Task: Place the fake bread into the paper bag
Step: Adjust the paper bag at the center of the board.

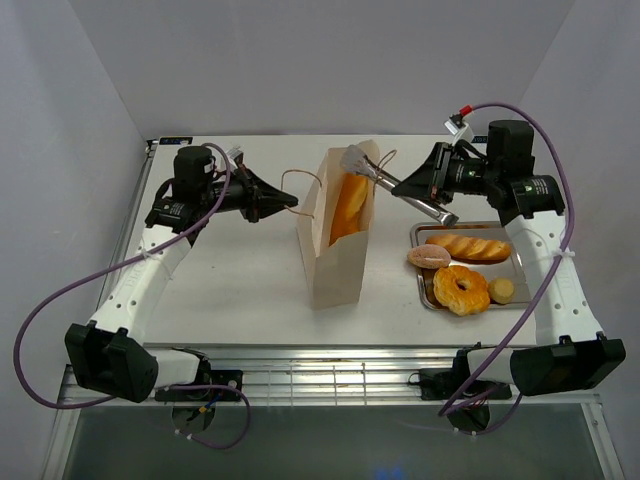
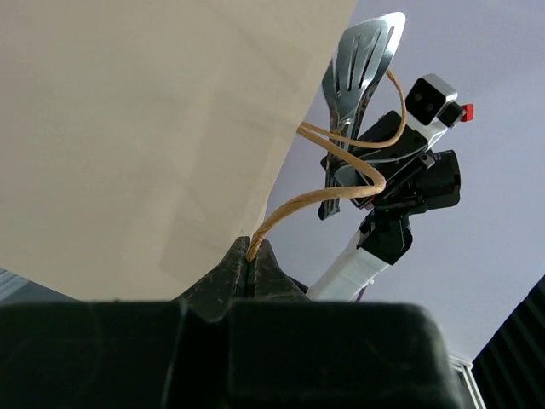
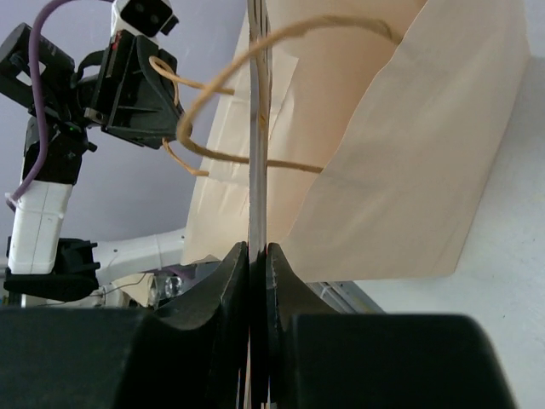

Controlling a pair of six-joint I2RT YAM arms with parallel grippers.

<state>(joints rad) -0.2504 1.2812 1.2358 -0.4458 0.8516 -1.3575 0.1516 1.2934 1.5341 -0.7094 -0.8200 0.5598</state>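
White walls enclose a white table where a tan paper bag stands upright at centre, its mouth open. A golden baguette stands on end inside it, leaning against the far side, with its top end below the rim.

At the bag's left, the left gripper has its fingers pressed together on a brown cord handle, the loop drawn out sideways from the bag wall. From the right, metal tongs reach to the bag's mouth, their slotted heads close over the baguette's top end; whether they touch it cannot be told. The right gripper is clamped on the tongs' shaft, which the right wrist camera sees edge-on as a thin vertical blade between the two fingers. The bag's second cord loop curls around the tongs near their heads.

Just right of the bag lies a shallow silver tray holding the rest of the bread: a ridged loaf along its far side, a pink bun overlapping its left rim, a ring bun at the near edge, and a small yellow round piece beside the ring. Tray and bag stand near each other but apart.

Purple cables loop from both arms down to their bases at the table's near edge.
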